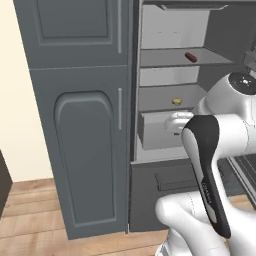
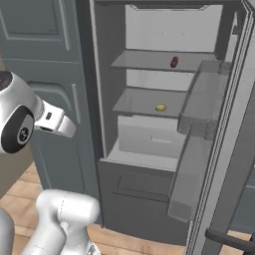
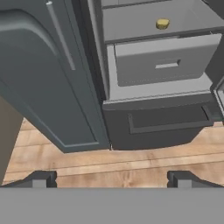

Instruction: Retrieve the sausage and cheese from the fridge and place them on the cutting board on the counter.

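**Fridge standing open, food still on its shelves**

The gripper (image 3: 112, 178) is hanging high over the wooden floor (image 3: 131, 166), and its two dark finger tips (image 3: 41, 179) are peeking up far apart at the bottom of the hand view. The jaws are standing wide open and are holding nothing. In the left base view the white arm (image 1: 210, 165) is covering part of the drawer (image 1: 155, 131) and the right side of the fridge (image 1: 165, 185).

Just past the floor, the grey cabinet (image 1: 85, 150) with slim handles is standing right beside the fridge. The fridge door (image 2: 234, 149) is swinging out to the right, and its edge is being cut off by the picture.

Inside, the pale drawer is sitting under two shelves. The cheese (image 2: 161, 107) is lying on the lower shelf, just above the drawer. The sausage (image 2: 174, 62) is lying on the shelf above that, well apart from the cheese. Both are looking too tiny to make out any detail
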Robot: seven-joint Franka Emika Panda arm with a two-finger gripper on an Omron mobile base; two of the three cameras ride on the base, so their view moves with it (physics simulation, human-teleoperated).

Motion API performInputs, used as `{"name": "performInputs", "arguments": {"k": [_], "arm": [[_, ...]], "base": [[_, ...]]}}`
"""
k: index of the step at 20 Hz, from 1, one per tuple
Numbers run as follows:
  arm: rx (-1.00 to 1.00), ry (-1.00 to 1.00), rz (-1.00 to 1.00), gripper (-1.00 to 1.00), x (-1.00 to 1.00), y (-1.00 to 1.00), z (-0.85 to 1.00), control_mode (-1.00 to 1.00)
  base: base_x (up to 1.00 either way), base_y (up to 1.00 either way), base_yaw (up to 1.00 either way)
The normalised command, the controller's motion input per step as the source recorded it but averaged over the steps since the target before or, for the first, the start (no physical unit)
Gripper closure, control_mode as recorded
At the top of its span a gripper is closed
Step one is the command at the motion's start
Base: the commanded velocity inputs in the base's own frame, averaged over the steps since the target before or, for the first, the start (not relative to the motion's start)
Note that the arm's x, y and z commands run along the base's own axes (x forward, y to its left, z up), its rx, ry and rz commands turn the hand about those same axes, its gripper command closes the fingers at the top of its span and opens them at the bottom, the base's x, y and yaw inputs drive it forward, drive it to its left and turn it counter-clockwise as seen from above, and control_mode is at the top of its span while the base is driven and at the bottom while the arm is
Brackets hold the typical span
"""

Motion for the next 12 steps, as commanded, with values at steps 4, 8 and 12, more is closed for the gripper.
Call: {"name": "performInputs", "arguments": {"k": [4,8,12], "arm": [[0.00,0.00,0.00,-1.00,0.00,0.00,0.00,1.00],[0.00,0.00,0.00,-1.00,0.00,0.00,0.00,1.00],[0.00,0.00,0.00,-1.00,0.00,0.00,0.00,1.00]], "base": [[0.00,-0.46,0.00],[0.06,-0.36,0.00],[0.25,-0.31,0.00]]}}
